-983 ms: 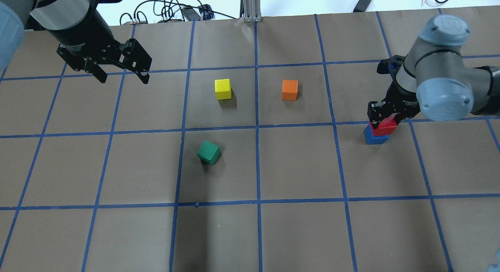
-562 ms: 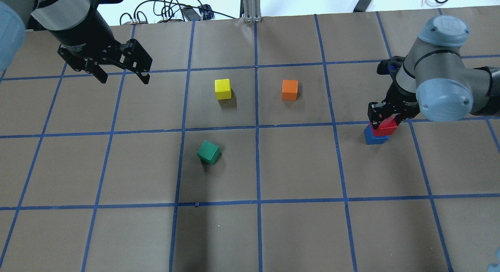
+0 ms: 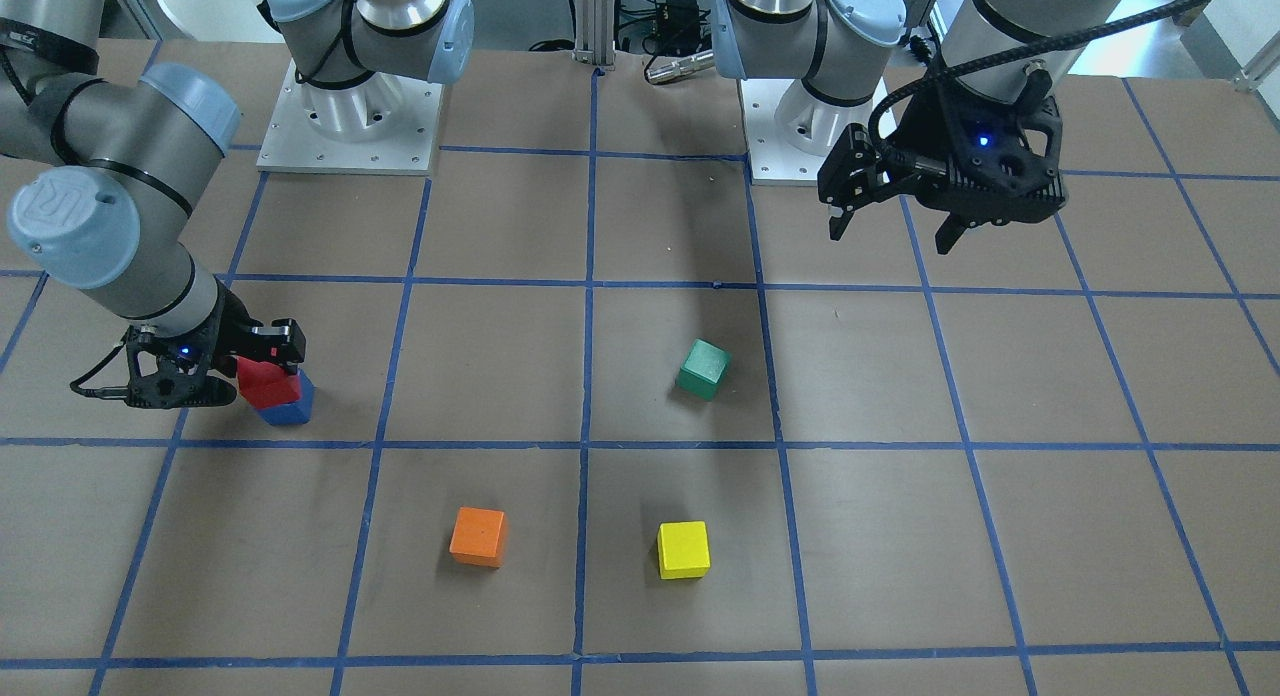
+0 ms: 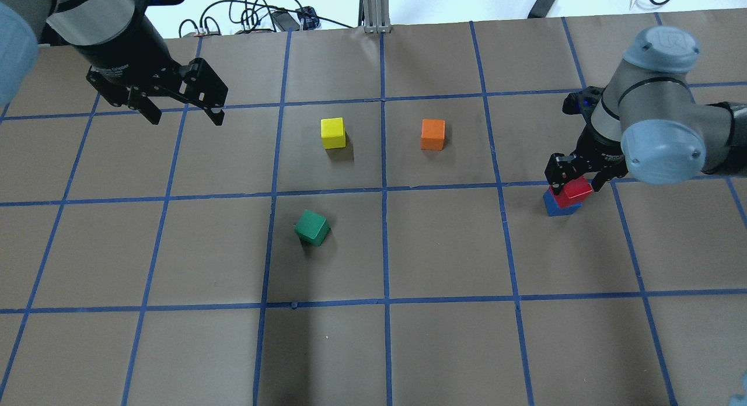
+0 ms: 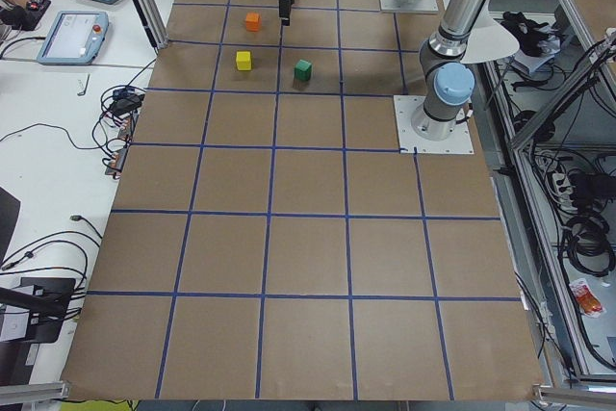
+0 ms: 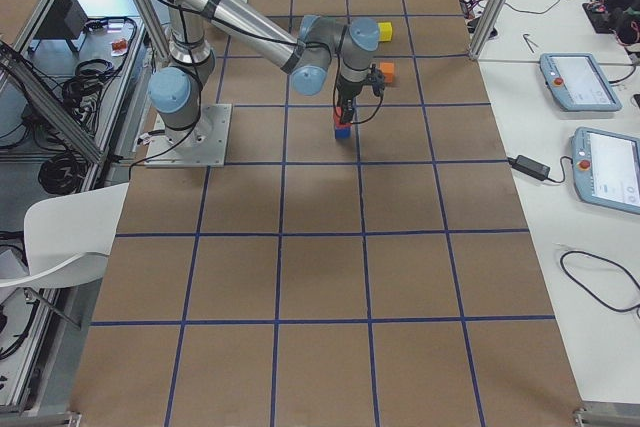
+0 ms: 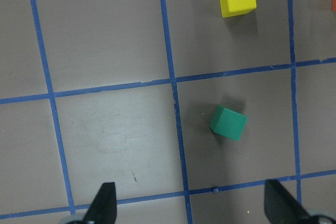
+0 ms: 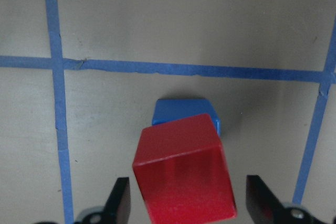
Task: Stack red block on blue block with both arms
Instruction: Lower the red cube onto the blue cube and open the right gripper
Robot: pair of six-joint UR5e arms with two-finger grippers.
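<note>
Straddling the stack: the right end effector (image 4: 575, 185) stood with its fingers spread, one on each side of the red block (image 8: 184, 174). The wrist view showed a thin gap on both sides, so it gripped nothing.
Red block: it sat on top of the blue block (image 8: 181, 111), turned askew so that their faces did not line up.
Blue block: it lay flat on the tabletop (image 4: 443, 248) just beside a tape line (image 4: 525, 184). It was toward the tabletop's right end from the other cubes and well in from every edge.
Left end effector: the left end effector (image 4: 185, 118) hung raised toward the left end with its fingers wide and nothing between them, well apart from the stack.
Other cubes: the yellow cube (image 4: 332, 132) and orange cube (image 4: 432, 134) lay side by side nearer the operators' edge. The green cube (image 4: 312, 227) lay nearer the robot's edge, skewed to the tape.
</note>
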